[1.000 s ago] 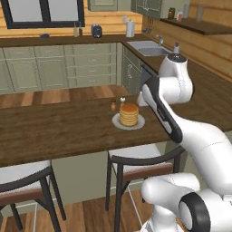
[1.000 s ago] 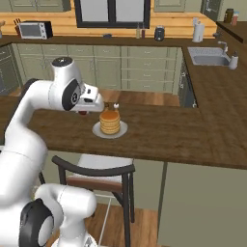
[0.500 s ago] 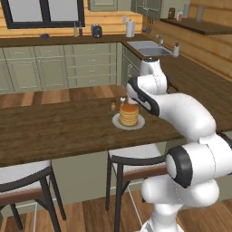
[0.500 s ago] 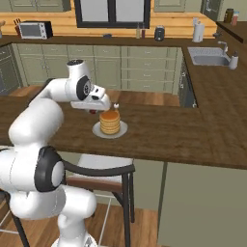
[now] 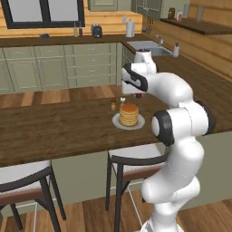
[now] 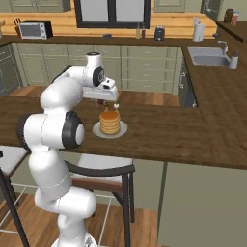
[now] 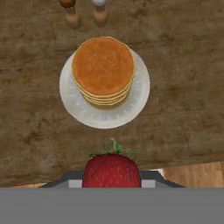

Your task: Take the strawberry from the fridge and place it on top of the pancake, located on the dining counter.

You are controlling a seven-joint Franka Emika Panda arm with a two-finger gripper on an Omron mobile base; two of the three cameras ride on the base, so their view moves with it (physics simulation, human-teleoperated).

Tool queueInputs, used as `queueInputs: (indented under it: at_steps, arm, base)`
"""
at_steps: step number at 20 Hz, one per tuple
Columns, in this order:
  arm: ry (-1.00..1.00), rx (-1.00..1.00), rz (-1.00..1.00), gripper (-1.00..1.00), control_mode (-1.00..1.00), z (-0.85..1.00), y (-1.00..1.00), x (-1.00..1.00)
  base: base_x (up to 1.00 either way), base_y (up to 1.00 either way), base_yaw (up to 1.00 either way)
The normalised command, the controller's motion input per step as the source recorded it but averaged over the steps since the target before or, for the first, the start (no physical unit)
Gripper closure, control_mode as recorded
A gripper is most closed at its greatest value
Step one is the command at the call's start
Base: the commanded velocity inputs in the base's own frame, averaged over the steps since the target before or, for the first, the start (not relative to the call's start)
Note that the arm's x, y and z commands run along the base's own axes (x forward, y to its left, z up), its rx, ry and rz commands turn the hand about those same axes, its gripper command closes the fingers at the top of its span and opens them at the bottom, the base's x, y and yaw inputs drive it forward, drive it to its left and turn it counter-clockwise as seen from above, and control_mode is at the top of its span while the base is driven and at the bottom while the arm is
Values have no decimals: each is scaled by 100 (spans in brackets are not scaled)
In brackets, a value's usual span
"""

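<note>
The pancake (image 5: 129, 113) (image 6: 110, 121) (image 7: 103, 65), a golden-brown stack on a small white plate (image 7: 131, 109), stands on the dark wooden dining counter (image 5: 63, 129) (image 6: 159, 135) (image 7: 183, 87). My gripper (image 5: 138, 94) (image 6: 102, 100) (image 7: 111, 176) is shut on the strawberry (image 7: 111, 169) (image 5: 138, 96), a red berry with green leaves. It hangs well above the counter by the near edge, just beside the plate and off the stack. The berry hides my fingertips in the hand view. The fridge is out of view.
Two small shakers (image 5: 117, 103) (image 6: 116, 106) (image 7: 83, 11) stand close behind the plate. Dark-framed stools (image 5: 136, 158) (image 6: 103, 169) sit at the counter's near side. Green cabinets (image 5: 68, 68) and a sink (image 6: 207, 59) line the back wall.
The arm has swung its elbow round and stretched over the counter. The hand has edged a little closer to the pancake, still shut on the strawberry. The pancake and shakers have stayed put.
</note>
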Motion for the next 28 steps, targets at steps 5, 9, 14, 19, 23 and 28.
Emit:
queueInputs:
  at_steps: [5, 9, 14, 19, 23, 28]
  arm:
    - [0, 0, 14, 100, -100, -32, 5, 97]
    - [1, 1, 12, 100, -100, -45, 0, 64]
    - [9, -1, 3, 100, -100, -50, 0, 65]
    - [2, 0, 0, 100, -100, -62, 0, 34]
    - [-1, 0, 0, 100, -100, -44, 0, 5]
    - [-10, 0, 3, 100, -100, -30, 0, -47]
  base:
    - [0, 0, 0]
    - [0, 0, 0]
    - [0, 0, 0]
    - [0, 0, 0]
    - [0, 0, 0]
    - [0, 0, 0]
